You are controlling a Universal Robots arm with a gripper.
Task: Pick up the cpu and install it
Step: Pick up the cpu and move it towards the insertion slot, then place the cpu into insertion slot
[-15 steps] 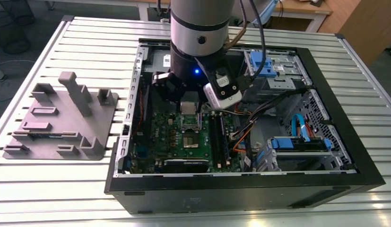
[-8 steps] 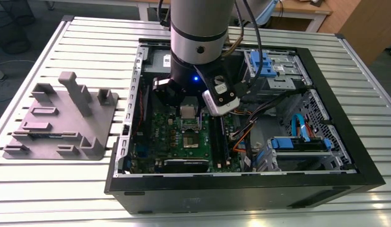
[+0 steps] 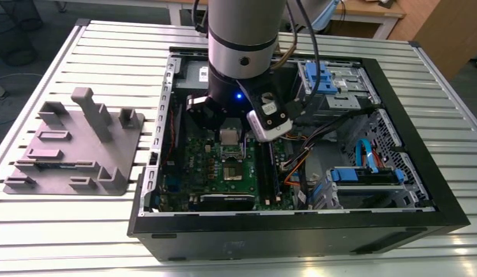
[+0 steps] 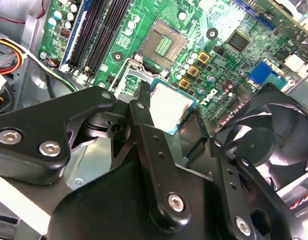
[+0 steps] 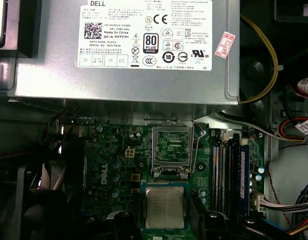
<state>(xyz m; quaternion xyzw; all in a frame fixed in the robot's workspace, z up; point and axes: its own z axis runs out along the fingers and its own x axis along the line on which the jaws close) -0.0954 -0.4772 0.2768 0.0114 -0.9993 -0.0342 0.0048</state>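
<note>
Gripper (image 4: 170, 114) was clamped on the cpu (image 4: 170, 106). In the second wrist view its black fingers (image 4: 142, 97) pressed two opposite edges of the chip, with the silvery top facing up between them.

In the exterior view the cpu (image 3: 229, 137) hung under the gripper (image 3: 229, 141) near the centre of the frame. It was inside the open computer case (image 3: 300, 226), above the green motherboard (image 3: 222, 173).

In the first wrist view the cpu (image 5: 165, 206) sat just beside the socket (image 5: 171, 149), not in it. The socket's contact field was exposed.

Writing: a white label (image 5: 143, 35) on the grey power supply (image 5: 43, 65) carried dense print, a square code and rows of certification marks. A small pink sticker (image 5: 225, 44) lay just off the label's corner. White lettering was printed on the motherboard. Any print on the cpu's top could not be made out.
</note>
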